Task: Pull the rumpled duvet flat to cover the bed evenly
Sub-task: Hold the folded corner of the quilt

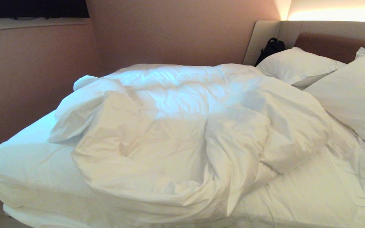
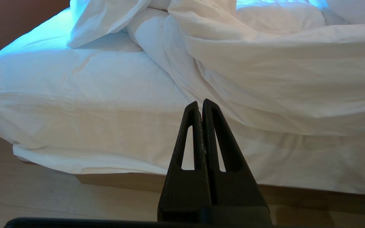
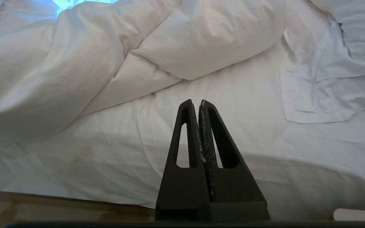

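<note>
Though bunched mid-bed (image 1: 27, 164), duvet (image 1: 176, 133) edges cut off; both grippers' fingers (image 2: 201, 126) pressed together, empty.

Duvet (image 1: 182, 126): you see it white, puffy, heaped in rumpled folds mid-mattress, near and left sheet bare. Bed (image 1: 312, 196): low, white-sheeted, padded headboard at far right.

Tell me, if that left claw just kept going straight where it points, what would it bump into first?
Probably the bed: the shut left gripper points at the sheeted mattress side, right where the duvet droops over the edge. Depth is unclear, so it might brush that duvet fold first.
</note>
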